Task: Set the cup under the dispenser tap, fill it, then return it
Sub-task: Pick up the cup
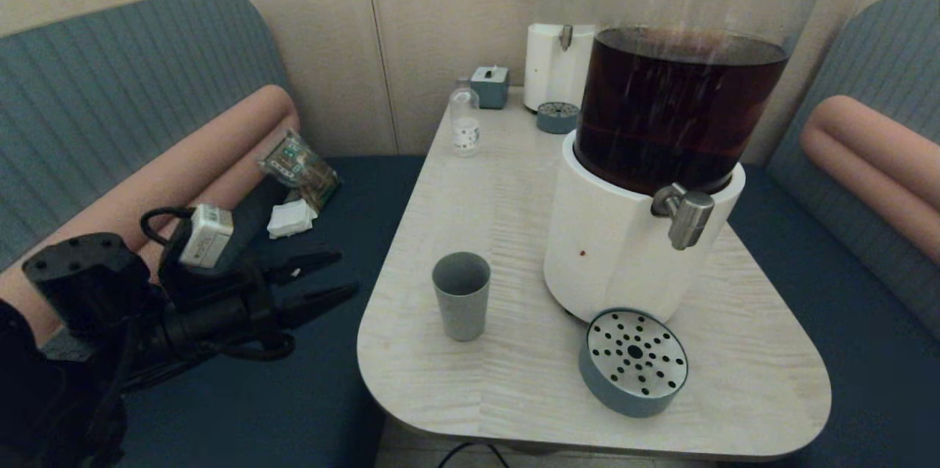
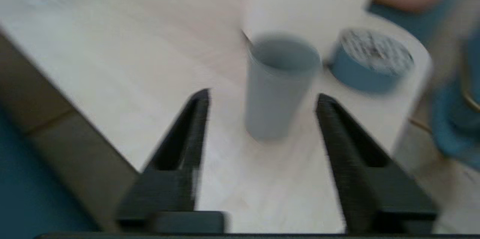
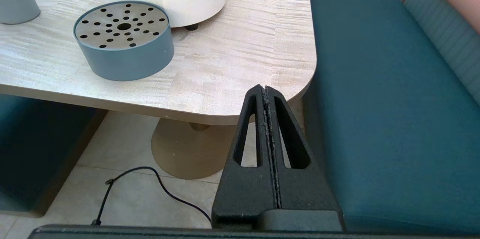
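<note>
The grey-blue cup [image 1: 461, 295] stands upright and empty on the pale wooden table [image 1: 514, 181], left of the big dispenser. In the left wrist view the cup [image 2: 279, 85] sits just beyond the fingertips, in line with the gap. My left gripper [image 1: 345, 274] hangs open off the table's left edge, pointing at the cup with nothing between its fingers. The steel dispenser tap [image 1: 687, 214] juts from the white base below the dark brown liquid. My right gripper [image 3: 265, 88] is shut and empty, low by the table's near right corner.
A round blue drip tray [image 1: 633, 361] with a perforated steel top lies in front of the dispenser. A small clear bottle [image 1: 464, 123], a teal box [image 1: 490, 86] and a second clear-tank dispenser [image 1: 562, 34] stand at the back. Blue benches flank the table.
</note>
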You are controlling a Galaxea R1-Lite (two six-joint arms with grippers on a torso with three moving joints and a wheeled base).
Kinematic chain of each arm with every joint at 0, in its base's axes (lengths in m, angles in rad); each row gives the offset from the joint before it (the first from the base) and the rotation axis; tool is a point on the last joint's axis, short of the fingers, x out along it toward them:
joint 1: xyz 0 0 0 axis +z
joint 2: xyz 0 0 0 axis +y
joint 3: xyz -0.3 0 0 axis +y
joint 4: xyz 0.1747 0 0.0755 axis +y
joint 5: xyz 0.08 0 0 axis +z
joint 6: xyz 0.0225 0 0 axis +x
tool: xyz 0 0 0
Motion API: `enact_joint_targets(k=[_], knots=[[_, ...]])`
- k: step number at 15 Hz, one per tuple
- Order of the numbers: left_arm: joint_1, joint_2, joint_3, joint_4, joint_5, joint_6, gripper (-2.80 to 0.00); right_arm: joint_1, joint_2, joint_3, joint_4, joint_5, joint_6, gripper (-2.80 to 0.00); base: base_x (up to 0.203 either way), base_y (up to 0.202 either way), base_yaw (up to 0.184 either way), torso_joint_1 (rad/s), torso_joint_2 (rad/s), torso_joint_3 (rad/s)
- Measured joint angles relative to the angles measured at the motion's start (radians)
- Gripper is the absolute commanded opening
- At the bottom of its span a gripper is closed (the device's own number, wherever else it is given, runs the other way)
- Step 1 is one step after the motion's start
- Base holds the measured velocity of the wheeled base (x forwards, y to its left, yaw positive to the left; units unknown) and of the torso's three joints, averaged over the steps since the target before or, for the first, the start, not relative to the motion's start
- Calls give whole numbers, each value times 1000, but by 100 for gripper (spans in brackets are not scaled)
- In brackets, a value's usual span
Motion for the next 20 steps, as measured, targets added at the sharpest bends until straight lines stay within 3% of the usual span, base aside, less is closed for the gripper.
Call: enact_joint_targets(k=[2, 4, 11, 16, 20], knots=[[14, 71, -37, -2, -87, 21, 0, 0, 0, 0, 0, 0, 0, -280, 0, 0, 0, 0, 0, 0], [19, 142, -66, -2, -118, 28, 0, 0, 0, 0, 0, 0, 0, -280, 0, 0, 0, 0, 0, 0], [-2, 356, -234, -2, -132, 32, 0, 0, 0, 0, 0, 0, 0, -280, 0, 0, 0, 0, 0, 0], [-108, 406, -292, -2, -137, 25, 0, 0, 0, 0, 0, 0, 0, -280, 0, 0, 0, 0, 0, 0], [-187, 422, -347, -2, -72, 17, 0, 0, 0, 0, 0, 0, 0, -280, 0, 0, 0, 0, 0, 0]])
